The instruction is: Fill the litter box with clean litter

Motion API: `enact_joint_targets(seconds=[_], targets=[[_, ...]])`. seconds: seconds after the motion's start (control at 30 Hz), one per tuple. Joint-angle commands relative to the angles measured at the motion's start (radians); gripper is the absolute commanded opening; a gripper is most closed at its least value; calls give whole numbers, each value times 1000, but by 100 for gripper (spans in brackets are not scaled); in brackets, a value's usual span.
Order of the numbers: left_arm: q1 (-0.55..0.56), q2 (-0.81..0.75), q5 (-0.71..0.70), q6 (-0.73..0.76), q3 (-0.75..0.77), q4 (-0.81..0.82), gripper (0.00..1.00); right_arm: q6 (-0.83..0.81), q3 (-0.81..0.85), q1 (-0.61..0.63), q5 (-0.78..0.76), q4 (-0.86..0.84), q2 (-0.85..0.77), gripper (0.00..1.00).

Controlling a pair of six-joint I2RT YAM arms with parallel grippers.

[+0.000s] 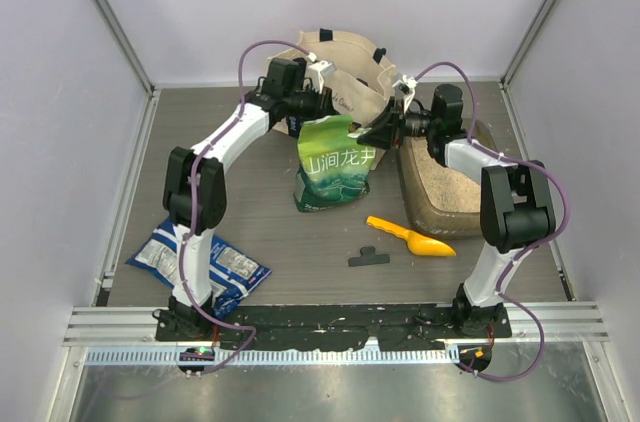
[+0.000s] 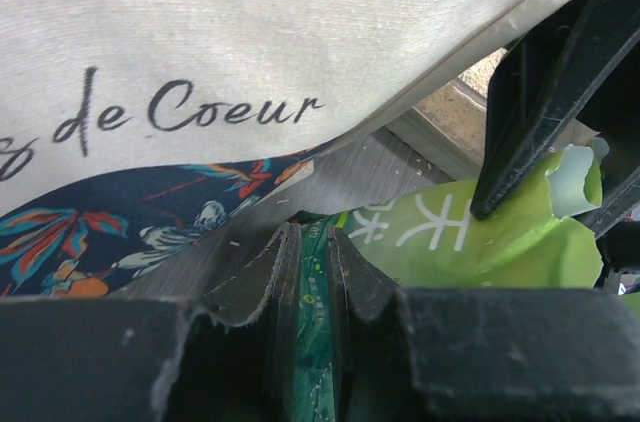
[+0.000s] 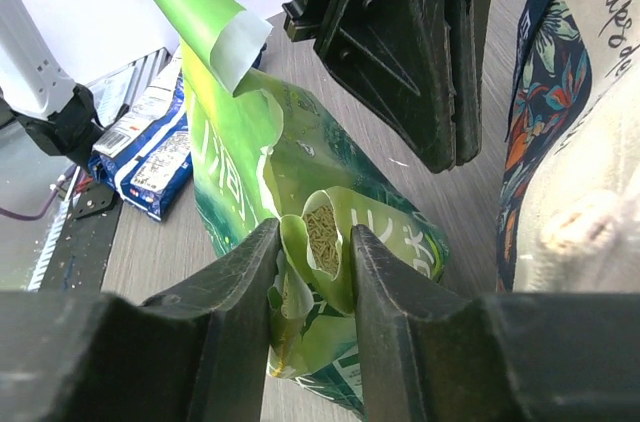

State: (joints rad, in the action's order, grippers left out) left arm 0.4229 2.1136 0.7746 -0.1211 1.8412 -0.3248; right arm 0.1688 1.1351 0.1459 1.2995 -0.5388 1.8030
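On the bench (image 1: pixel 250 222), right claw (image 3: pixel 312 254) alone clenches the green pouch (image 1: pixel 335 167) — litter box (image 1: pixel 452 222) just to its right; an uneven tip could spill clean litter (image 3: pixel 320 227) short of it.

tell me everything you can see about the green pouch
The pouch is glossy green-and-white film with white Chinese characters, standing upright mid-table, in front of the tote and left of the litter box. Its top is torn open with a flap sticking up; pale granules show inside. The left gripper is empty behind it, and the right gripper clamps the torn mouth.
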Motion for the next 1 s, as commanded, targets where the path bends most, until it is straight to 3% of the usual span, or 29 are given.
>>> enact_joint_targets(seconds=[0.0, 0.07, 0.1, 0.33, 0.4, 0.6, 0.9, 0.97], targets=[[-13, -83, -21, 35, -5, -26, 20, 29, 25, 14, 50, 7, 13, 37], [-27, -109, -47, 32, -20, -34, 22, 28, 23, 12, 61, 25, 9, 33], [-41, -119, -52, 32, -26, -42, 29, 29, 23, 11, 60, 33, 6, 26], [-133, -271, -6, 38, -149, -131, 52, 29, 25, 11, 40, 123, -22, 2], [-150, -326, 47, 60, -178, -163, 58, 29, 32, 11, 30, 151, -28, 1], [-150, -475, 138, 173, -325, -181, 63, 14, 46, 11, 3, 273, -50, 2], [-111, -475, 229, 199, -392, -68, 64, 8, 43, 12, -40, 390, -97, 2], [-118, -474, 168, 253, -382, -115, 64, 18, 45, 12, -46, 395, -97, 1]])
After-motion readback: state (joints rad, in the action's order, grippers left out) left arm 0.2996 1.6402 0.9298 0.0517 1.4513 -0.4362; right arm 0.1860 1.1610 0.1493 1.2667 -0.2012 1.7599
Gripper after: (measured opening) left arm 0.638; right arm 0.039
